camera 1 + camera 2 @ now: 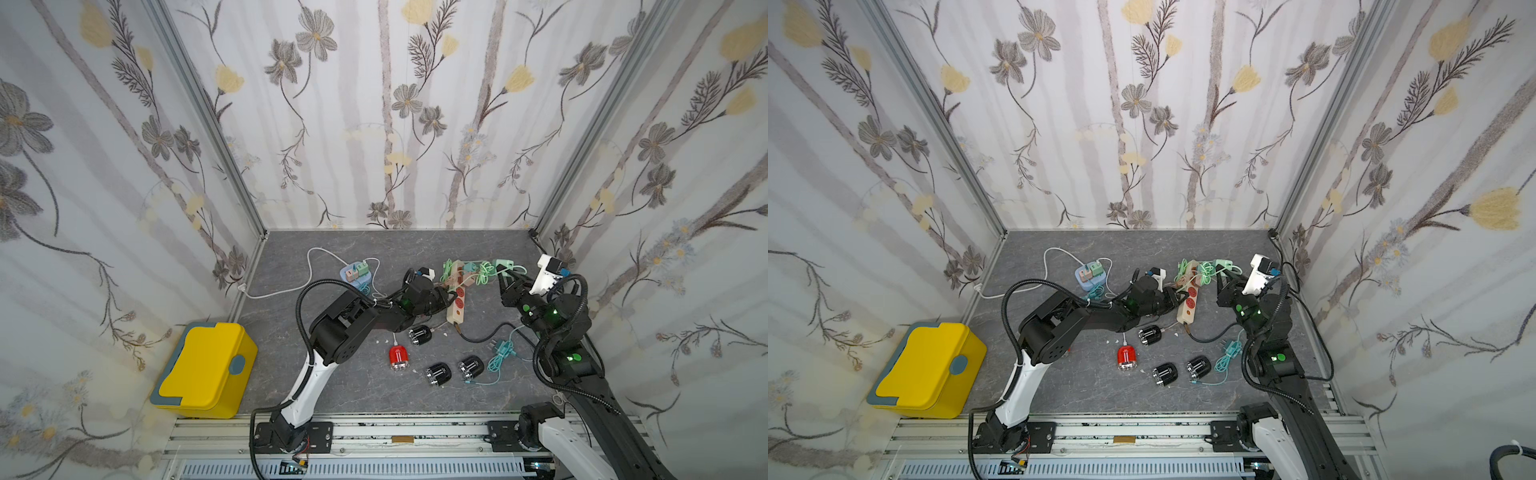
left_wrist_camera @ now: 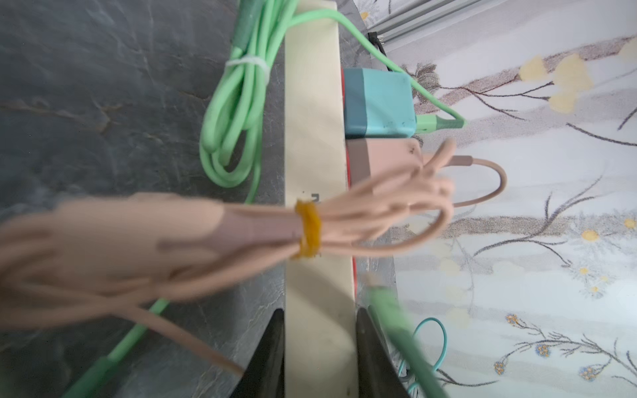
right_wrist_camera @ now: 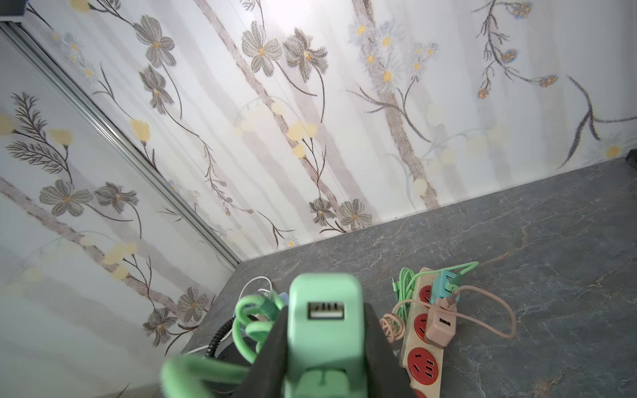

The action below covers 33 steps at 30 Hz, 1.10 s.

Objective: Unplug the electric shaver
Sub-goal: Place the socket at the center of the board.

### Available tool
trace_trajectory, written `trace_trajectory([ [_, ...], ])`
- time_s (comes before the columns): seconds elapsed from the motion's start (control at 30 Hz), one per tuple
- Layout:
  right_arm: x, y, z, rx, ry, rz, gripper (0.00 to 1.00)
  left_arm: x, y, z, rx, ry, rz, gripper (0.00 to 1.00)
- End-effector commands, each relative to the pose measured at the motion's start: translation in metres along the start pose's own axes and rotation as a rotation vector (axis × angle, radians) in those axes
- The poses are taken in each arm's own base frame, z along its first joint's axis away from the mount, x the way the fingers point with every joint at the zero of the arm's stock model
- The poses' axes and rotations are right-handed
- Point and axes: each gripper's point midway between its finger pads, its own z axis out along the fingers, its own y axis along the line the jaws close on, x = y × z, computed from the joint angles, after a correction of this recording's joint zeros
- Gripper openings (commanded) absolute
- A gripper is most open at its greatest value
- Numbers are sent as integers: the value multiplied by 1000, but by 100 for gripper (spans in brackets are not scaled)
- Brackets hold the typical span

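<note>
Cream power strip clamped by low left tool, green charger clenched in forward-reaching right tool.

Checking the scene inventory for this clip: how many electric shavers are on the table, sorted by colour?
black shavers: 3
red shavers: 2
Total: 5

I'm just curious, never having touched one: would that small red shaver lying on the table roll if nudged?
Likely somewhat: the red shaver looks rounded and lies on its side. It seems small, so probably light. The white plug at its end might drag and limit rolling.
</note>
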Motion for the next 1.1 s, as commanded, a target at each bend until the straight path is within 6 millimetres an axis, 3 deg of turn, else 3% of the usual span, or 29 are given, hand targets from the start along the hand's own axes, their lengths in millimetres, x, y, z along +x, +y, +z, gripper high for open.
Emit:
trace_trajectory([
  [0.0,-21,15,-3,-41,-60,-18,3,-8,-14,8,55,-15,14,10],
  [0.17,-20,14,-2,-33,-40,-31,4,-7,-10,16,42,-3,11,17],
  [0.37,-1,18,2,-67,60,-57,4,-12,-17,8,5,-3,79,54],
  [0.47,15,21,3,-111,121,-52,5,-17,-22,-4,-32,-11,134,62],
  [0.67,44,30,2,-196,210,-17,5,-28,-44,-41,-37,-42,232,71],
  [0.8,71,34,2,-217,282,-5,5,-31,-39,-75,-84,-68,291,79],
  [0.97,111,35,1,-218,377,13,6,-29,-29,-115,-144,-89,369,99],
  [1.07,134,30,0,-206,418,37,6,-24,-29,-140,-161,-93,432,100],
])
